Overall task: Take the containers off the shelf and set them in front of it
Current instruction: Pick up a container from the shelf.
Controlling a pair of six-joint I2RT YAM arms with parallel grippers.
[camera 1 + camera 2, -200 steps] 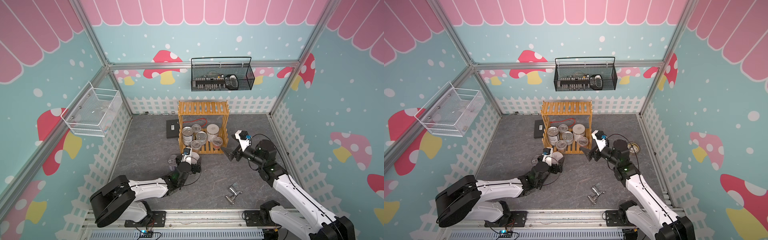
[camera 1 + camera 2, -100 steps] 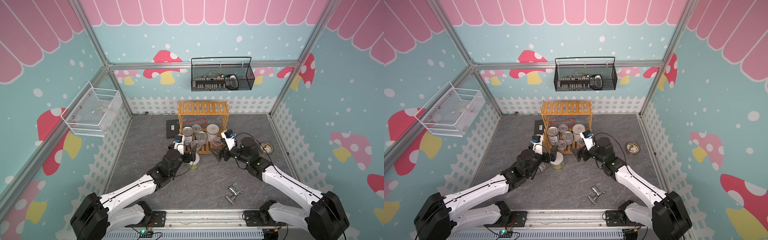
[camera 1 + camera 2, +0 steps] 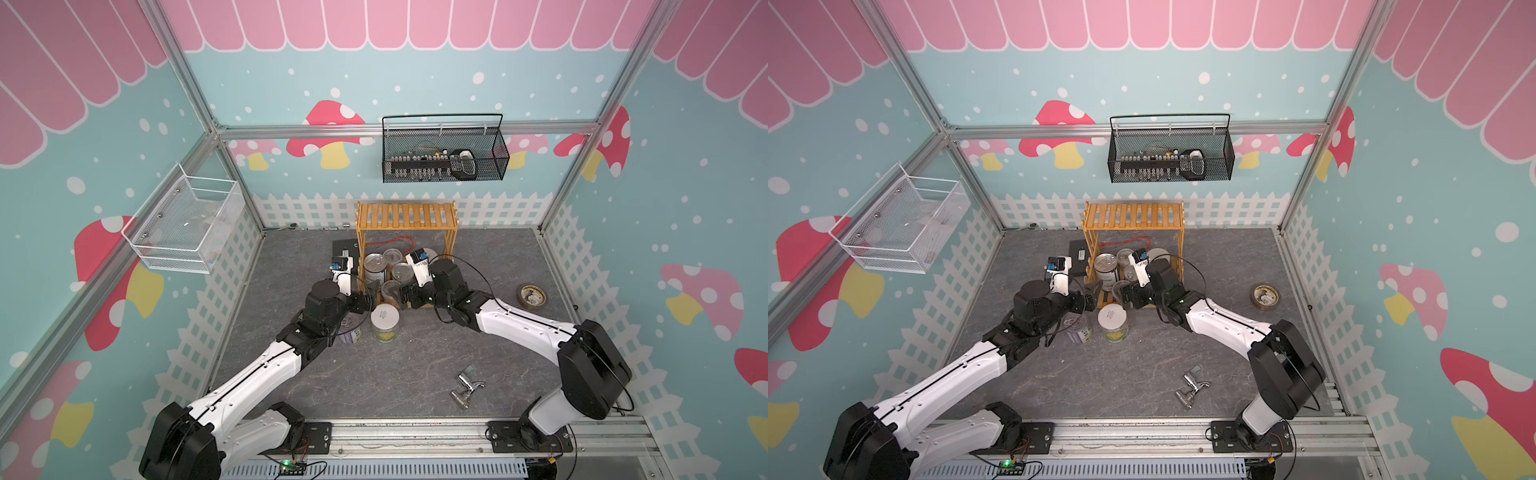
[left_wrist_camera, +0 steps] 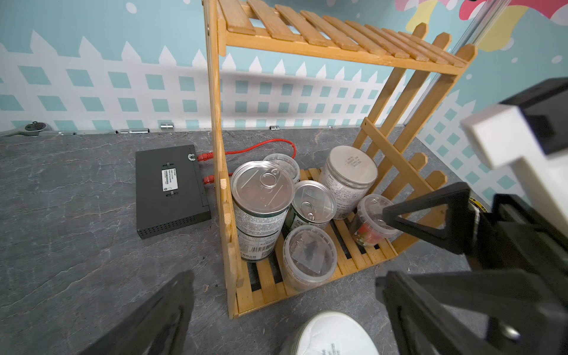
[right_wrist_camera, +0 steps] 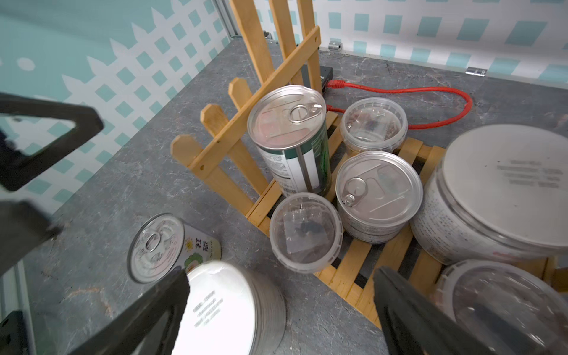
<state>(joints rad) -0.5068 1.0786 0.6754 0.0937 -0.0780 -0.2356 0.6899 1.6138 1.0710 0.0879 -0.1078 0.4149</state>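
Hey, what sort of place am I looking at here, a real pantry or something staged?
Likely a staged robot test cell, not a real pantry: mushroom-print walls on an aluminium frame, a left arm and right arm mounted on a rail, and a small shelf of tins.

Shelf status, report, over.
Left gripper and right gripper open, empty, at the shelf front. Purple-labelled tin, white-lidded jar out front; six containers on lower tier. Jar crowds the opening.
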